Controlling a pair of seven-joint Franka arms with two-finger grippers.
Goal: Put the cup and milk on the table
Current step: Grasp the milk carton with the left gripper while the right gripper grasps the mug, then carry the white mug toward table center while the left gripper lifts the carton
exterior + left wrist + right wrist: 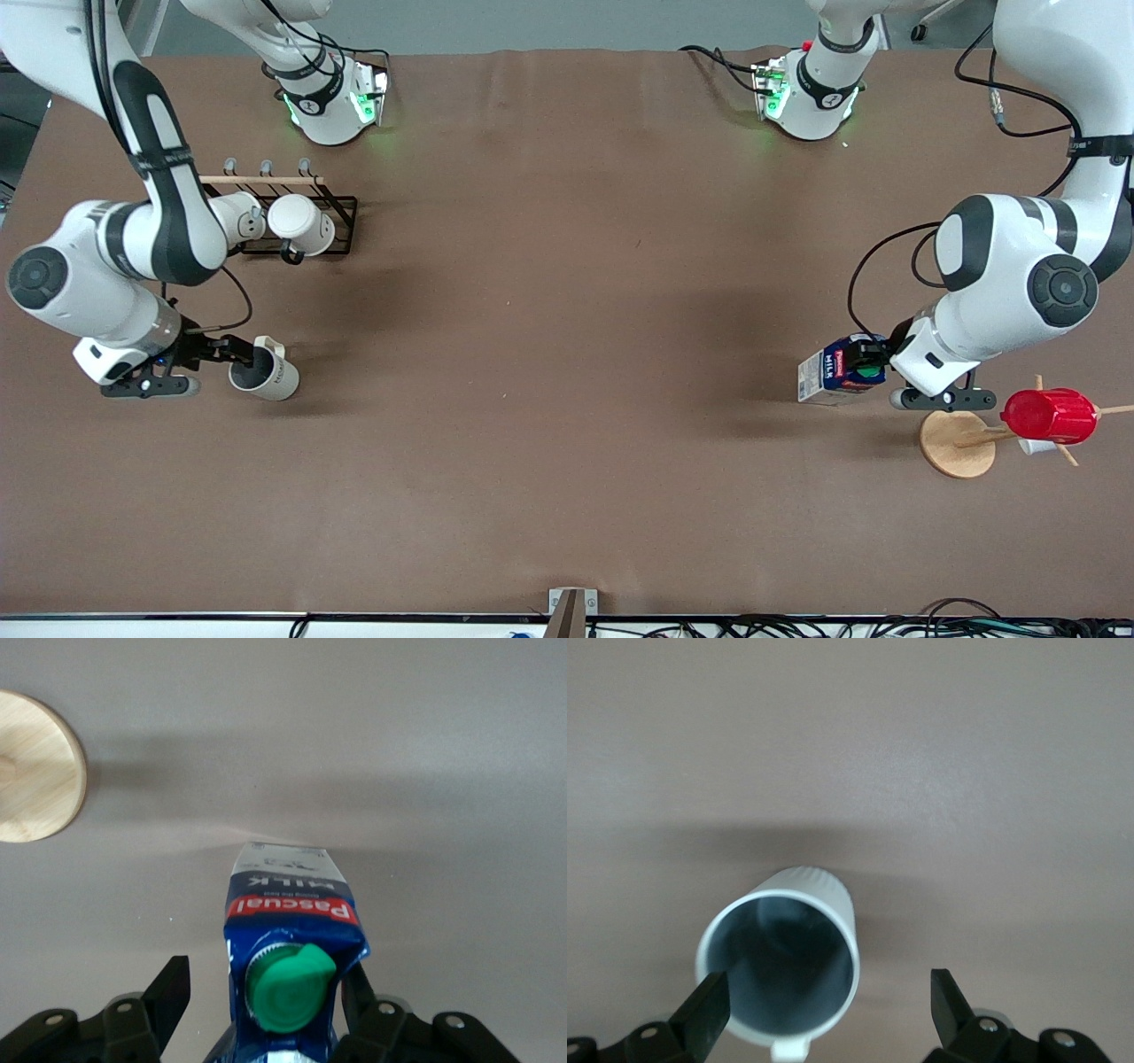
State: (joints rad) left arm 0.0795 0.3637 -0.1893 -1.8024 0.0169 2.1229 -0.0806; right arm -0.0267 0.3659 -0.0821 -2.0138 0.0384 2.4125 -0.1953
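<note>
The cream cup [264,372] with a dark grey inside stands upright on the brown table [567,372] toward the right arm's end. My right gripper [232,353] is open at its rim. In the right wrist view the cup [780,970] is beside one finger [707,1010], and the other finger [948,999] stands well clear. The milk [837,370], a blue and white carton with a green cap, stands on the table toward the left arm's end. My left gripper [877,359] is open around its top. In the left wrist view the carton [288,930] has a gap to one finger [170,990].
A black wire rack [341,221] with two white mugs [301,223] stands farther from the front camera than the cup. A wooden stand with a round base [957,443] bears a red ribbed cup [1050,415] beside the milk. The base also shows in the left wrist view [35,766].
</note>
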